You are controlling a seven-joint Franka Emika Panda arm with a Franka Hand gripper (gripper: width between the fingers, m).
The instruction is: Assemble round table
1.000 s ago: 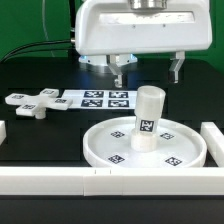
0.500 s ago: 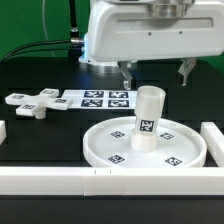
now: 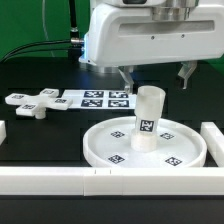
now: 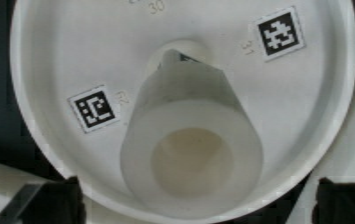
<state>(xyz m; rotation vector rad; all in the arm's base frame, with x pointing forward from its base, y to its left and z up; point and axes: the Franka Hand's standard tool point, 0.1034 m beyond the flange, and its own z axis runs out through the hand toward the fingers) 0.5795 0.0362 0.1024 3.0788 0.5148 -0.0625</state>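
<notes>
The large round rimmed disc (image 3: pixel 145 143) lies flat on the black table, tags facing up. The short thick cylinder leg (image 3: pixel 148 118) stands upright in its middle. The small cross-shaped base (image 3: pixel 32 102) lies at the exterior view's left, apart from them. My gripper (image 3: pixel 156 77) hangs open and empty above and behind the leg's top, fingers spread either side. In the wrist view I look down the leg (image 4: pixel 195 140) onto the disc (image 4: pixel 85 40). Dark fingers (image 4: pixel 343 195) show at the frame edge.
The marker board (image 3: pixel 98 99) lies flat behind the disc, between it and the base. Long white border walls run along the front (image 3: pixel 60 180) and the exterior view's right (image 3: pixel 214 137). A cable trails at the back left.
The gripper has shifted toward the exterior view's right and slightly down over the leg. The disc, leg and base have not moved.
</notes>
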